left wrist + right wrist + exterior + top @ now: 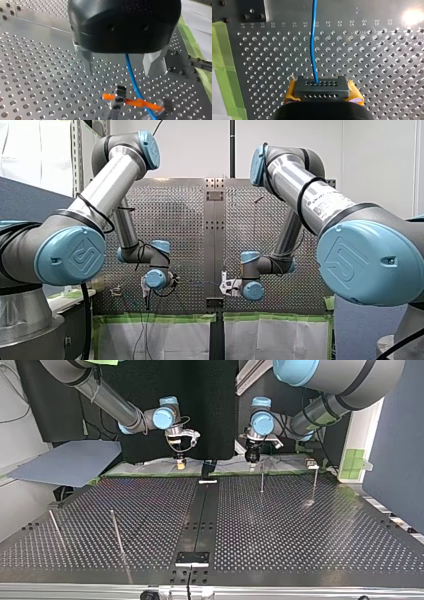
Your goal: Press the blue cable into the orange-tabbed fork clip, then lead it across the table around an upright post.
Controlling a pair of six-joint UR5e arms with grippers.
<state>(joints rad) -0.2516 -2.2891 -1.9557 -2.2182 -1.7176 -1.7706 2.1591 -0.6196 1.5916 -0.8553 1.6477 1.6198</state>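
Observation:
The blue cable (132,77) comes out from under my left gripper (120,66), runs between its metal fingers (88,61) without touching them, and crosses the orange-tabbed fork clip (132,101) just ahead. That gripper is open and hovers above the plate. In the right wrist view the blue cable (313,45) stretches straight ahead from my right gripper (322,88), whose yellow pads (291,93) are on either side of a dark grey block at its end. Seen in the top view, my right gripper (180,462) hangs at the left and my left gripper (252,457) at the right, both at the far edge.
Thin upright posts stand on the perforated table (300,530): one (261,479) right under my left gripper, another (315,482) further right, two more (116,530) at the near left. A small fixture (312,465) sits at the far right edge. Green tape (224,65) lines the plate's border.

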